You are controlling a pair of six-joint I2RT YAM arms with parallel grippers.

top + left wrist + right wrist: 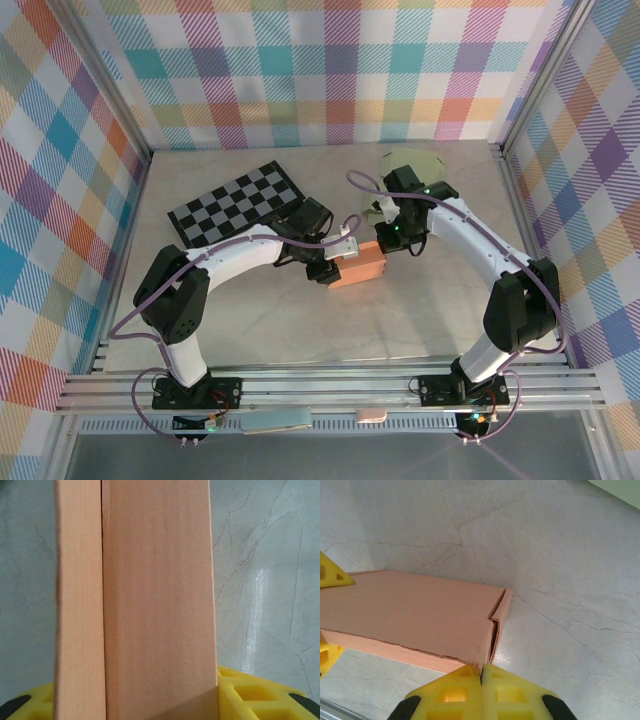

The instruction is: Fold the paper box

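Lying flat near the middle of the table [300, 330], the box [360, 266] has its long axis running left to right, the right end tipped a little toward the far wall; it is a slim orange carton, broad face up. The left gripper [325, 265] pinches its left end, one yellow finger on each long side; from the left wrist the box [160, 605] stretches straight away between those fingers [260, 692], a lengthwise seam dividing a narrow strip from the wide panel. The right gripper [481, 687] has its fingers pressed together with nothing between them, the tips right at the near corner of the box's right end [492, 630]; whether they touch it I cannot tell. That end shows a flap [502, 610] standing slightly proud, a dark slit beside it; the inside is hidden. Bare table lies in front of the box toward the arm bases and to its right; the checked walls [60, 200] stand well apart. A checkerboard [237, 205] lies behind and left, near the left arm; a flat pale green piece of card lies behind the right arm.
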